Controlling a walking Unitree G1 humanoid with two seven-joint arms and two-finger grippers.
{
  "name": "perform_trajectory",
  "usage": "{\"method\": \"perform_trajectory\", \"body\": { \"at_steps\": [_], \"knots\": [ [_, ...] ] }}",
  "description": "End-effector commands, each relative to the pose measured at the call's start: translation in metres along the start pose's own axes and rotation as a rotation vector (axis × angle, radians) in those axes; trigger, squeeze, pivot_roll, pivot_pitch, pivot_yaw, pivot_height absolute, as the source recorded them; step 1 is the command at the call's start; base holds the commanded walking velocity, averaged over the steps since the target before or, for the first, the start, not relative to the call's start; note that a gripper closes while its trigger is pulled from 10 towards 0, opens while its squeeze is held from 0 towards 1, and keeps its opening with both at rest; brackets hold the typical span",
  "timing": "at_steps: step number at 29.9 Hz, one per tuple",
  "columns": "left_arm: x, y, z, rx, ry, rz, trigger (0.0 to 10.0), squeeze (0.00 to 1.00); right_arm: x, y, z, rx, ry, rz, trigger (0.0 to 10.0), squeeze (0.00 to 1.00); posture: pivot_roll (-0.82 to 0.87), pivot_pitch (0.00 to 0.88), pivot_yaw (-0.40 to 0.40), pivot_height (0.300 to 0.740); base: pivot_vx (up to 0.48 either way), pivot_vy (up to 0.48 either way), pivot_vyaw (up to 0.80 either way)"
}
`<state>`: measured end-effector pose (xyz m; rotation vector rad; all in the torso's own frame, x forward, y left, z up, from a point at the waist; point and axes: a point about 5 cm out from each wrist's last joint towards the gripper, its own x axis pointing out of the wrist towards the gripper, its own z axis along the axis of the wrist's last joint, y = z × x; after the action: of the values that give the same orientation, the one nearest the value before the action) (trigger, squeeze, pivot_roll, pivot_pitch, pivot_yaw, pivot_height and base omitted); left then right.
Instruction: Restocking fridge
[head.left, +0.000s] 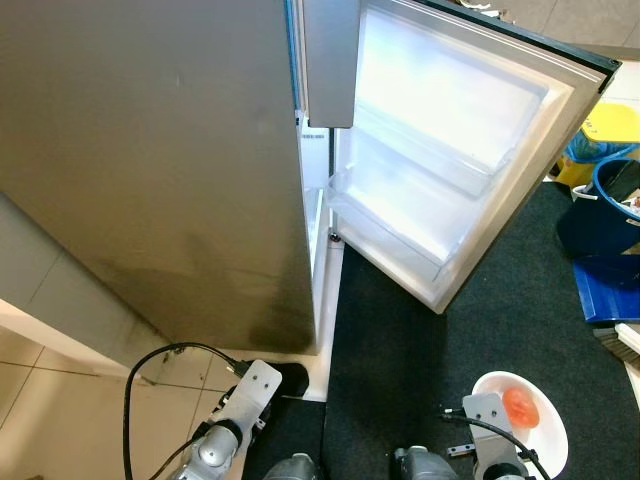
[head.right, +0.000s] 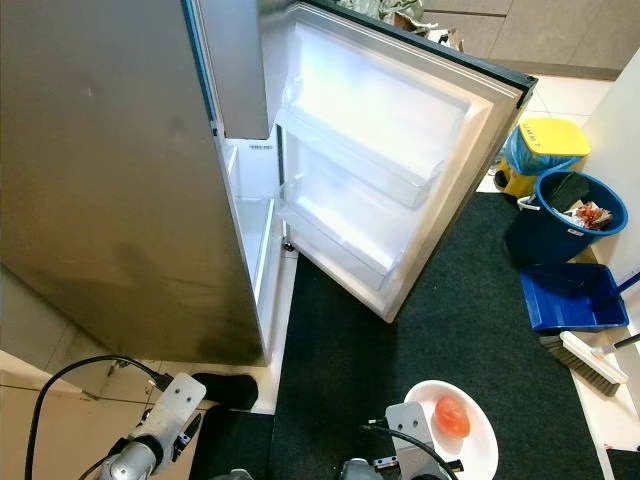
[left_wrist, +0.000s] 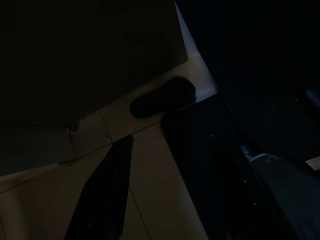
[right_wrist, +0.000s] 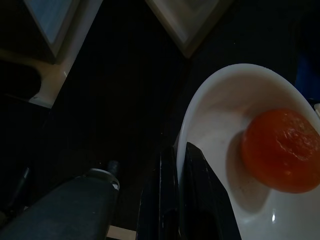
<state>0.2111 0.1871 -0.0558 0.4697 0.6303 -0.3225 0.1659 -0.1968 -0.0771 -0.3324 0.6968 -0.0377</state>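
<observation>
The fridge (head.left: 150, 150) stands before me with its door (head.left: 460, 150) swung wide open; the white door shelves (head.left: 400, 205) hold nothing. Low at the right, my right gripper (right_wrist: 181, 155) is shut on the rim of a white bowl (head.left: 548, 445). One round orange fruit (head.left: 520, 407) lies in the bowl, also clear as the fruit (right_wrist: 282, 150) in the right wrist view. My left gripper (left_wrist: 150, 132) hangs open well above the tiled floor in front of the fridge, holding nothing.
A black mat (head.right: 450, 330) covers the floor below the door. To the right stand a blue bucket (head.right: 565, 215) with rubbish, a yellow bin (head.right: 545, 145), a blue dustpan (head.right: 572, 297) and a brush (head.right: 585, 362). A dark lump (head.left: 290, 380) sits by the fridge's bottom corner.
</observation>
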Motion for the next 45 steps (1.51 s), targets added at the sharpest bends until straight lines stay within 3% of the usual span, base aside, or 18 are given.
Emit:
{"method": "perform_trajectory", "body": {
  "at_steps": [1, 8, 32, 45],
  "knots": [
    [-0.0039, -0.0048, -0.0095, -0.008, 0.029, -0.016, 10.0, 0.00, -0.0028, 0.0002, -0.0054, 0.000, 0.012, -0.002, 10.0, 0.00, -0.07, 0.170, 0.007, 0.723, 0.000, 0.000, 0.00],
    [-0.0040, -0.0049, -0.0092, -0.009, 0.024, -0.018, 10.0, 0.00, -0.0028, 0.0005, -0.0051, 0.001, 0.010, -0.002, 10.0, 0.00, -0.07, 0.170, 0.008, 0.723, 0.000, 0.000, 0.00],
    [-0.0042, -0.0055, -0.0089, -0.006, 0.020, -0.023, 10.0, 0.00, -0.0034, 0.0010, -0.0061, 0.004, 0.013, -0.004, 10.0, 0.00, -0.07, 0.176, 0.011, 0.723, -0.365, 0.000, 0.00],
    [-0.0041, -0.0069, -0.0091, -0.009, 0.022, -0.022, 10.0, 0.00, -0.0036, -0.0004, -0.0066, 0.004, 0.013, -0.006, 10.0, 0.00, -0.07, 0.178, 0.008, 0.723, 0.000, 0.000, 0.00]
  ]
}}
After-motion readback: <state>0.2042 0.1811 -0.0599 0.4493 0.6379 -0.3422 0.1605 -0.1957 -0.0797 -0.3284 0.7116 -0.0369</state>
